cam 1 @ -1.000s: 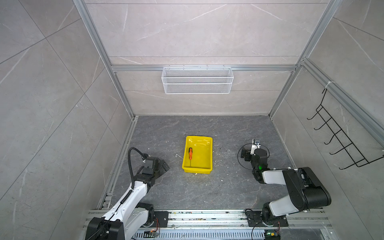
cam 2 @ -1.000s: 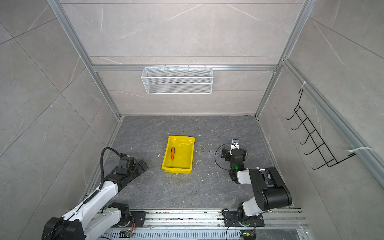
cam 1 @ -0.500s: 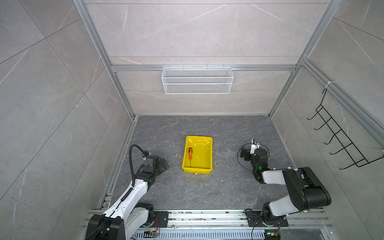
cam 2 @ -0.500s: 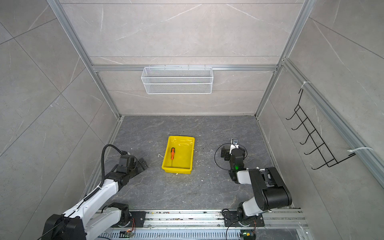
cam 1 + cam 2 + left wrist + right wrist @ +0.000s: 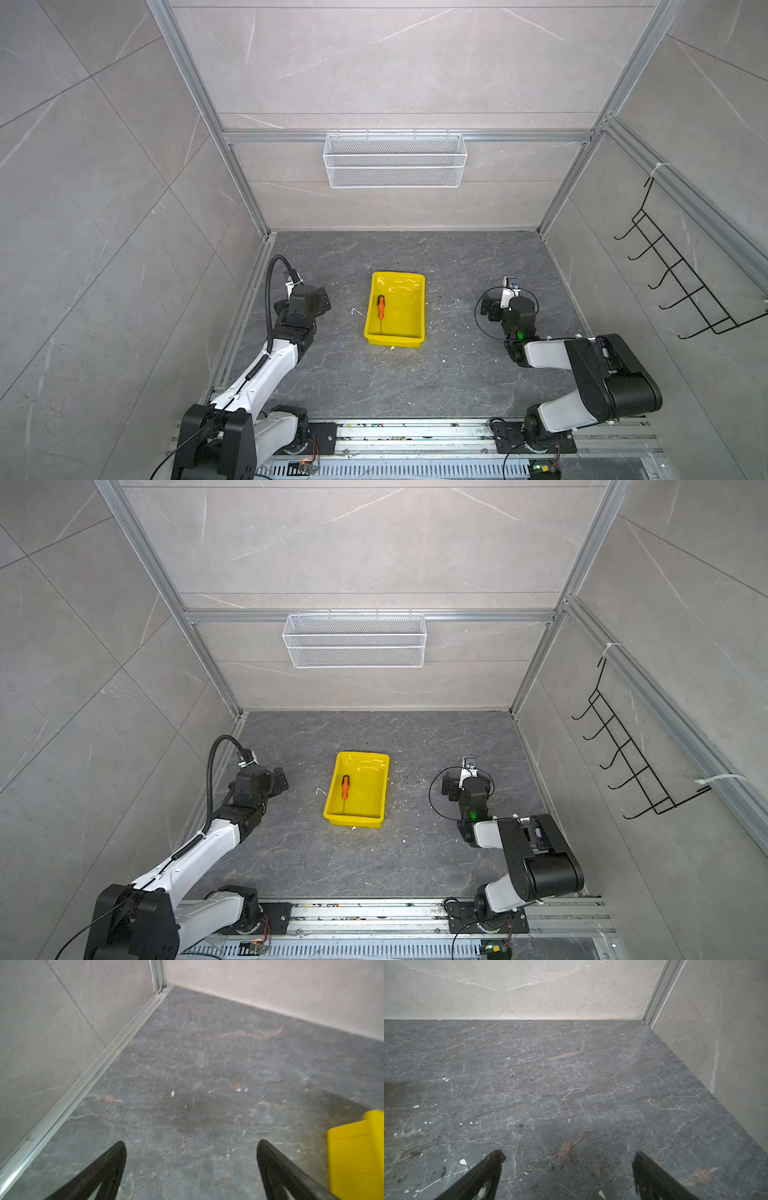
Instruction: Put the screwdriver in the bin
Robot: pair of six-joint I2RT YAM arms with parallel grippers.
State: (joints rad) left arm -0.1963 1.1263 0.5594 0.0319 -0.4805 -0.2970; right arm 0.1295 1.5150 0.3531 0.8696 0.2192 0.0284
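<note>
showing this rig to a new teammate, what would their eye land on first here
The bright yellow bin in the middle of the dark grey floor stands out at once, with the orange-handled screwdriver lying inside it near its left wall. On either side of it, the left claw and the right claw both stand open and empty. A white wire basket hangs on the back wall.

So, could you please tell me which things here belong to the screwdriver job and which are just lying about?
Job in hand:
yellow bin
orange-handled screwdriver, lying inside it

Just lying about:
white wire mesh basket on the back wall
black hook rack on a side wall
white scraps on the floor
</note>
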